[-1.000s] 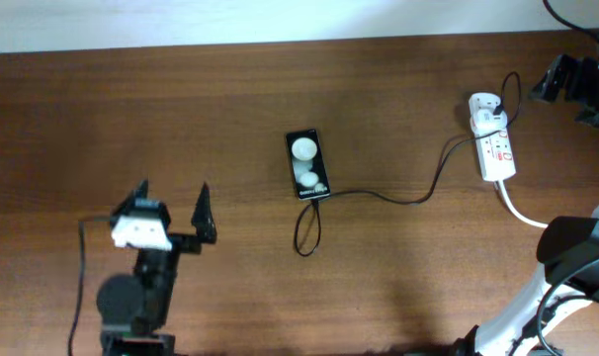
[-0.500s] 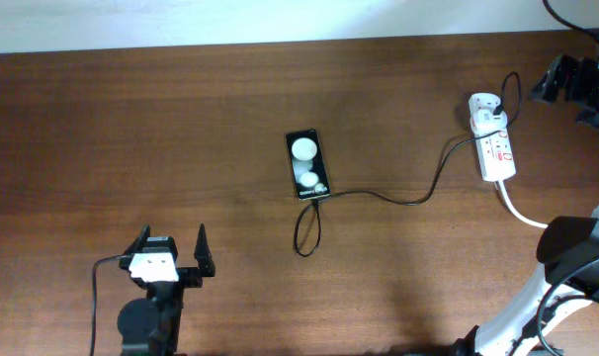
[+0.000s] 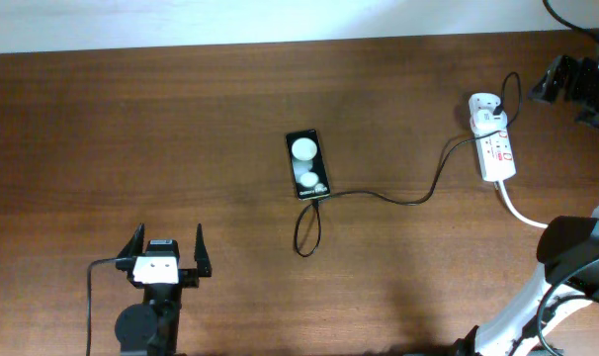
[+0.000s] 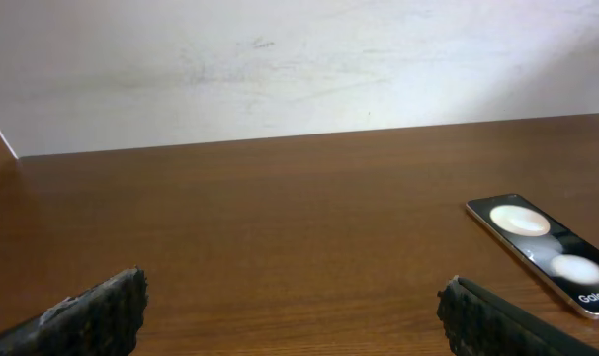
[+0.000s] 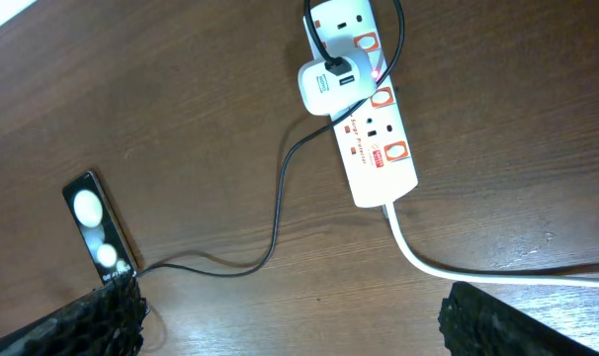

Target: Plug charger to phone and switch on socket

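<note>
The black phone [image 3: 307, 164] lies flat mid-table with two white round spots; it also shows in the left wrist view [image 4: 547, 252] and the right wrist view [image 5: 100, 232]. The thin black charger cable [image 3: 398, 201] runs from the phone's near end, loops once, and goes right to a white adapter [image 5: 331, 84] on the white socket strip [image 3: 497, 148]. The cable end touches the phone; I cannot tell if it is seated. My left gripper [image 3: 168, 235] is open and empty near the front left, far from the phone. My right gripper [image 5: 292, 307] is open and empty, high above the socket [image 5: 377, 138].
The thick white cord [image 3: 522, 213] runs from the strip toward the right arm's base [image 3: 571, 247]. A small red light glows on the strip beside the adapter [image 5: 378, 71]. A pale wall stands behind the table's far edge [image 4: 280, 129].
My left gripper has drawn back toward the front edge and squared up, still open. The phone, cable, socket and right arm have not moved.
</note>
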Robot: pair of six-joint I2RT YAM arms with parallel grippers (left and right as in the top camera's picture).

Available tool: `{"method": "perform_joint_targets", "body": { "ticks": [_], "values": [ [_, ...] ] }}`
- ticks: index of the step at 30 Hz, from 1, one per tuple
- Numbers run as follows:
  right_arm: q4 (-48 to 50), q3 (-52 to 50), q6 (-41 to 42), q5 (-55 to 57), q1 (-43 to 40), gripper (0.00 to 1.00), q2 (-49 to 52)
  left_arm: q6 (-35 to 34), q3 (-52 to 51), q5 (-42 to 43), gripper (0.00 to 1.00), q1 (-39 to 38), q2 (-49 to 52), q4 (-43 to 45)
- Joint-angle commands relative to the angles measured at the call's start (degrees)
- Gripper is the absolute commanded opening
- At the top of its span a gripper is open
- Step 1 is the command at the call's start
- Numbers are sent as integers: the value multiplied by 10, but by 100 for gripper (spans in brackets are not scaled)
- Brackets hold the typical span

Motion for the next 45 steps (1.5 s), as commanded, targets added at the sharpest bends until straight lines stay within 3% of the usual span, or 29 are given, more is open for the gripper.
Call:
{"method": "perform_joint_targets", "body": {
  "ticks": [1,19,24,25,35,45],
  "values": [
    [0,1,3,5,3,99,-2,3,-1,6,99,3,-6,-3],
    [0,1,3,10,3,99,-2,3,-1,6,99,3,-5,-3],
    [46,-24,3,13,11,99,-9,3,-1,6,99,3,-5,-3],
    [73,-49,3,13,18,99,-18,3,-1,6,99,3,-5,-3],
    [633,-691,3,14,170,99,-349,3,-1,6,99,3,-5,-3],
    [903,-1038,3,16,195,99,-771,3,-1,6,99,3,-5,-3]
  ]
}}
